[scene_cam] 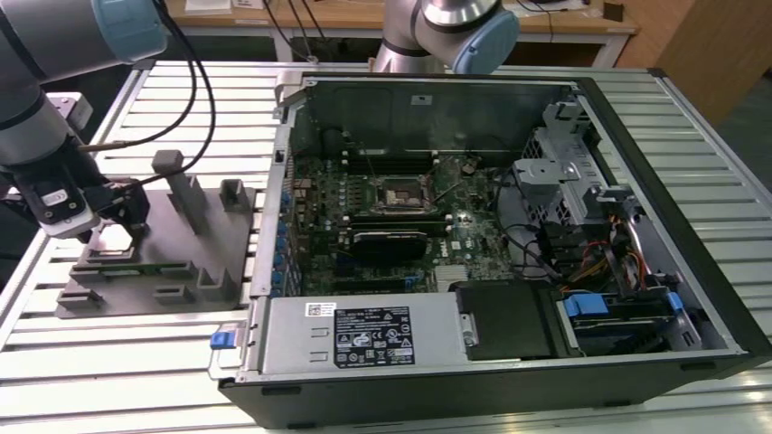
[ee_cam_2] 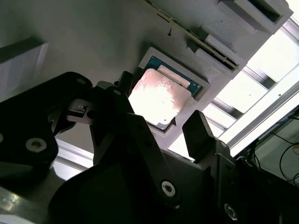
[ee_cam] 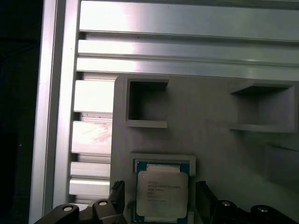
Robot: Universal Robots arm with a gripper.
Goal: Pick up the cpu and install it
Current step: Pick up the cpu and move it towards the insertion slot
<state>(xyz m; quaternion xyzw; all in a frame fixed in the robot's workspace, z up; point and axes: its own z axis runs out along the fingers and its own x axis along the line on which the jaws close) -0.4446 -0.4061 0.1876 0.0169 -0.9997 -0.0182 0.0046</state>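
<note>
The exterior view looked down from high and far off across the slatted aluminium worktop (scene_cam: 248,90), taking in the open black computer case (scene_cam: 483,398) and, at the exterior view's left, the grey moulded plastic tray (scene_cam: 121,285). The first wrist view faced straight down onto that tray from close by. The second wrist view peered slantwise past the black pincer (ee_cam_2: 161,98), nearer still. Both wrist views shared the tray's pocket holding the silver-topped square cpu (ee_cam: 162,192).

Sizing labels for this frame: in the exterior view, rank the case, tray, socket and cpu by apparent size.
Largest to smallest:
1. case
2. tray
3. socket and cpu: both small squares that look much alike, so left unranked.
</note>
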